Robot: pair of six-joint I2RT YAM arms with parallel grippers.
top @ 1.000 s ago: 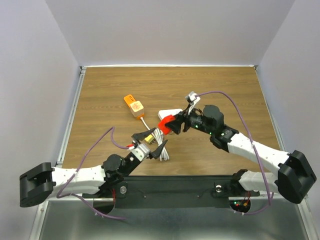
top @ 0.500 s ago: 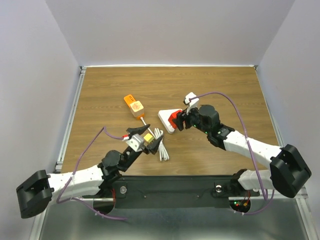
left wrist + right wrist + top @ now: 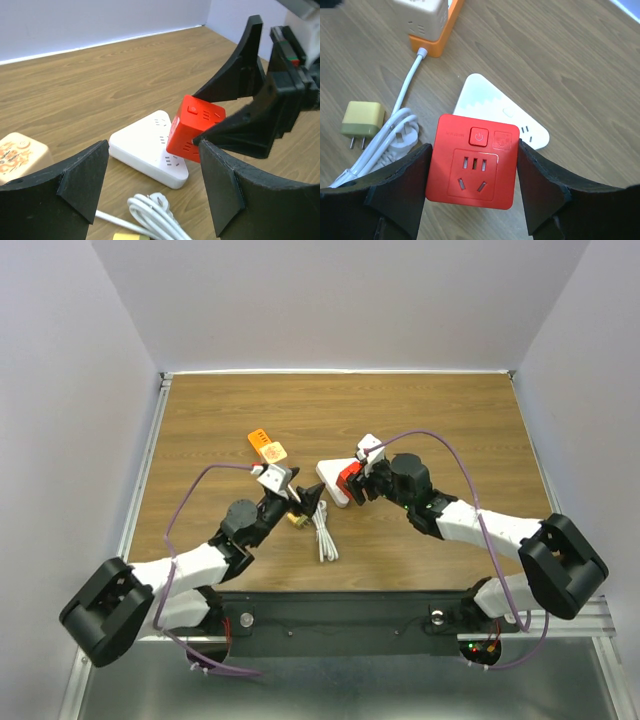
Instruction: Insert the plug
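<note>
One glossy red socket cube (image 3: 472, 162) sits clamped in the right tool (image 3: 472, 150).

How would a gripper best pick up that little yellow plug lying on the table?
The small yellow plug lies flat on the wooden table, two metal prongs sticking out of one end. Grip its boxy body from above, pinching the two side faces and leaving the prongs free.
</note>
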